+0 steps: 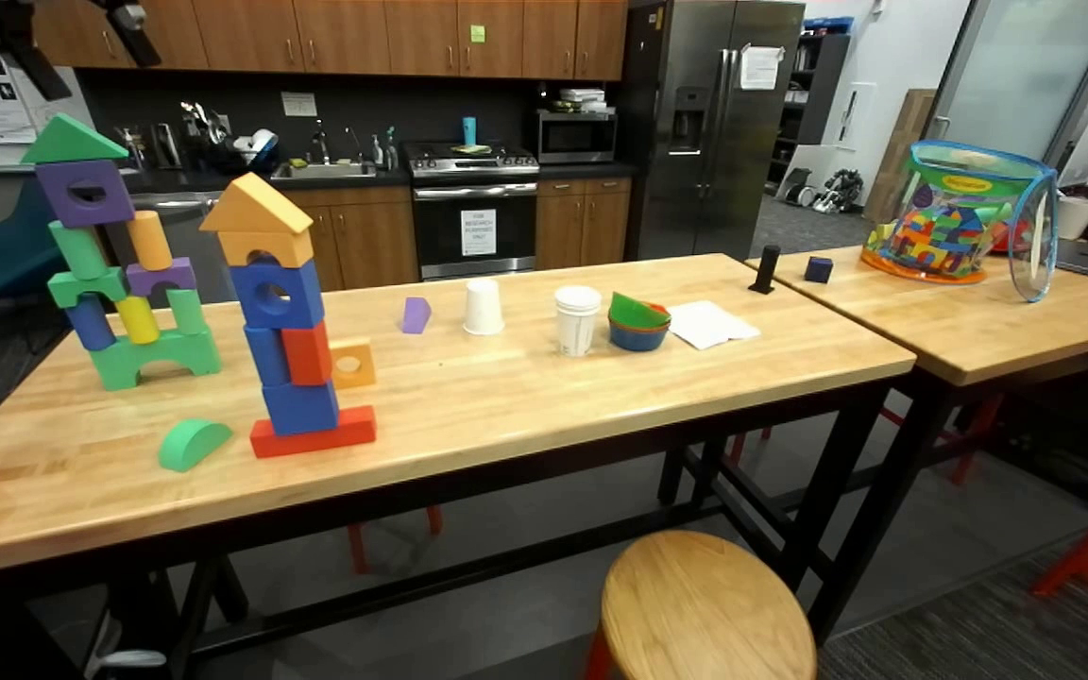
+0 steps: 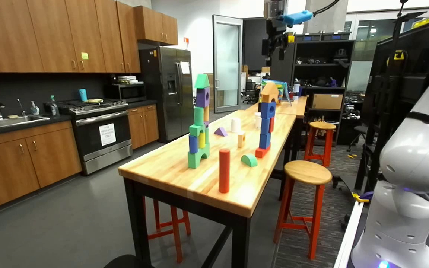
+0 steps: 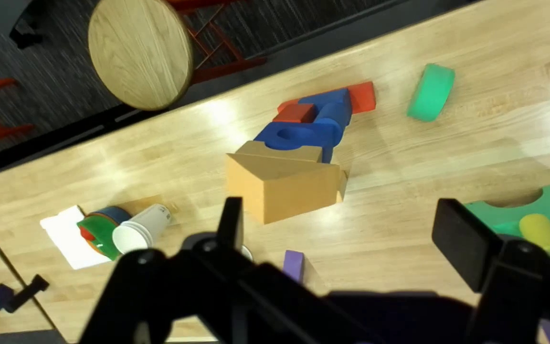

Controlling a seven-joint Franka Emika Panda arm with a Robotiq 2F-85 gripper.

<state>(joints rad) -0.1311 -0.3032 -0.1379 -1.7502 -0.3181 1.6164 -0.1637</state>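
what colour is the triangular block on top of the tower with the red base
Light orange; the triangular block shows best in the wrist view.

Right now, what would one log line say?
Gripper: open, empty | position: above table | standing: tan-roofed tower, green-roofed tower, red column
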